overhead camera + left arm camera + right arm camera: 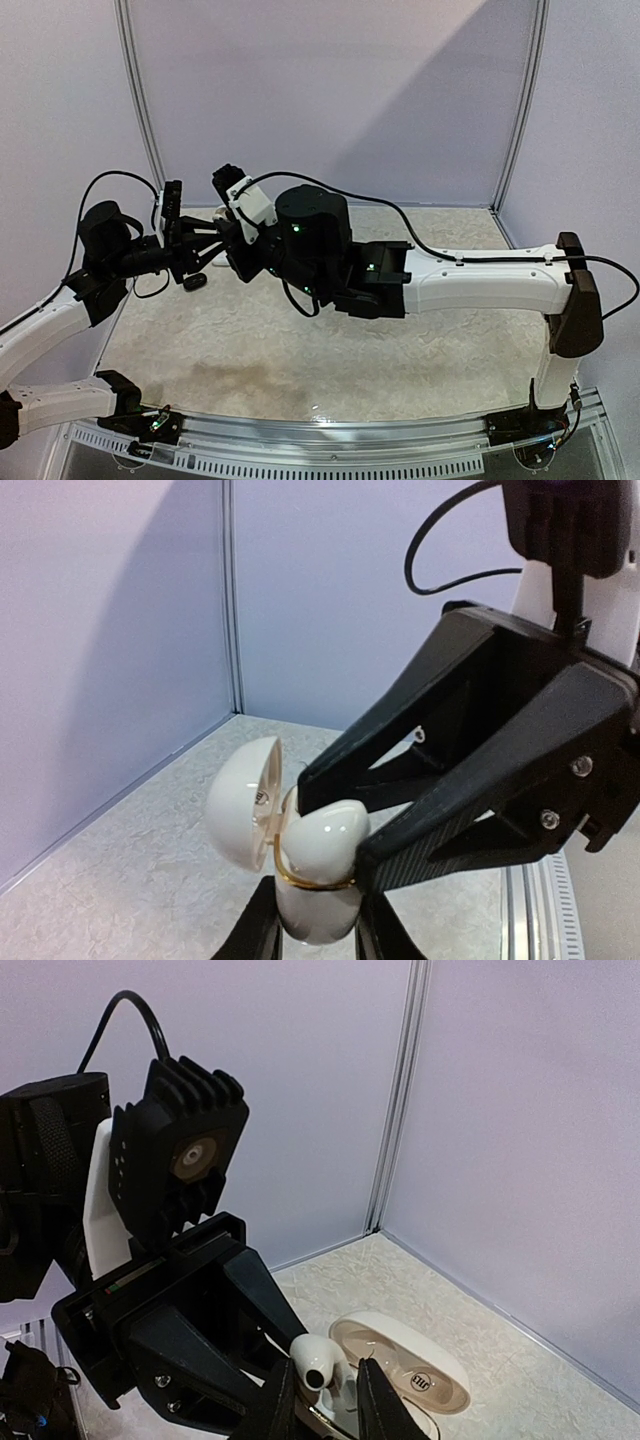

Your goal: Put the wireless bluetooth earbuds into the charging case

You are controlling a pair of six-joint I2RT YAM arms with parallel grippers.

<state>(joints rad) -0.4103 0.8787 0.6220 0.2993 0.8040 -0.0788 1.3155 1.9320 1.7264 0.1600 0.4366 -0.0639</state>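
- We are looking at two robot arms meeting above the far left part of the table [400, 370].
- The left claw [318, 942] is squeezing the bottom half of the white charging case [315, 912] and holding it up off the table.
- The mouth of the case is facing the right claw [326, 1385].
- The lid [243, 798] is hanging open to one side, and a thin gold ring [300, 880] is running round the mouth.
- The right claw is pinching one white earbud [318, 1358] tight between its two fingers.
- The earbud is sitting right at the open mouth of the case, touching the rim. We are not able to tell how deep it is sitting.
- A small black thing [195, 282] is lying on the table near the left claw. It is too little for us to tell what it is.
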